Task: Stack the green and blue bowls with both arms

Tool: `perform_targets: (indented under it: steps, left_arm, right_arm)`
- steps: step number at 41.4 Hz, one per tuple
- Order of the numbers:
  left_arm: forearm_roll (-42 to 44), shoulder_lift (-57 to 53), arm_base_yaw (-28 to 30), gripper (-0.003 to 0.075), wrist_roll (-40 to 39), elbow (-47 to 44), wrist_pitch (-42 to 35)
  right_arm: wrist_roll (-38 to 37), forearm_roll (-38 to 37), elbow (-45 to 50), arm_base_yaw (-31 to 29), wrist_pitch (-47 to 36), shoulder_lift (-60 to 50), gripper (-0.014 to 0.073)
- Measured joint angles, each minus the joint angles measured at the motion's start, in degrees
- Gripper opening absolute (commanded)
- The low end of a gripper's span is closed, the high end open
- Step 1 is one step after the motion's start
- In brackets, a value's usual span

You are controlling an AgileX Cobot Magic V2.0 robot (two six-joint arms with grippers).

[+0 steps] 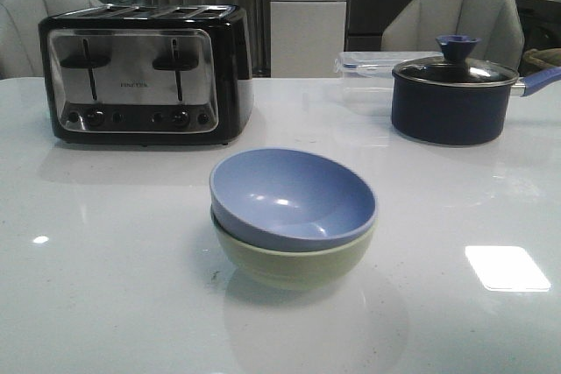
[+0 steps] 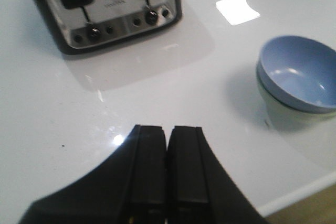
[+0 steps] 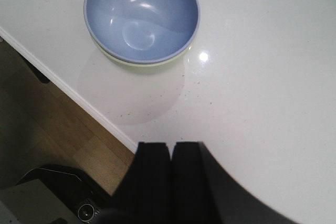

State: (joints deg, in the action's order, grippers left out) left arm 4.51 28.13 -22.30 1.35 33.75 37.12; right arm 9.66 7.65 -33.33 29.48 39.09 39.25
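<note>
The periwinkle blue bowl point(image 1: 294, 194) sits nested inside the pale green bowl point(image 1: 294, 262) at the middle of the white table, slightly tilted. The stack also shows in the left wrist view, blue bowl point(image 2: 299, 72) over green bowl point(image 2: 278, 109), and in the right wrist view, blue bowl point(image 3: 142, 14) with a sliver of green bowl point(image 3: 152, 65) under it. My left gripper point(image 2: 169, 129) is shut and empty, hovering over bare table away from the bowls. My right gripper point(image 3: 171, 145) is shut and empty near the table's front edge. Neither arm shows in the front view.
A black and steel toaster point(image 1: 145, 72) stands at the back left. A dark navy lidded pot point(image 1: 456, 94) stands at the back right, with a clear plastic container point(image 1: 368, 67) behind it. The table's front edge point(image 3: 79, 98) drops to a wooden floor.
</note>
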Motion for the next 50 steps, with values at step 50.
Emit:
perform_targets:
  steps: [50]
  left_arm:
    - [-6.2,-28.4,18.5,0.0093,0.0,-33.9,-34.9]
  right_arm:
    - [0.0,-0.1,0.0,0.0,0.0,0.0,0.0057]
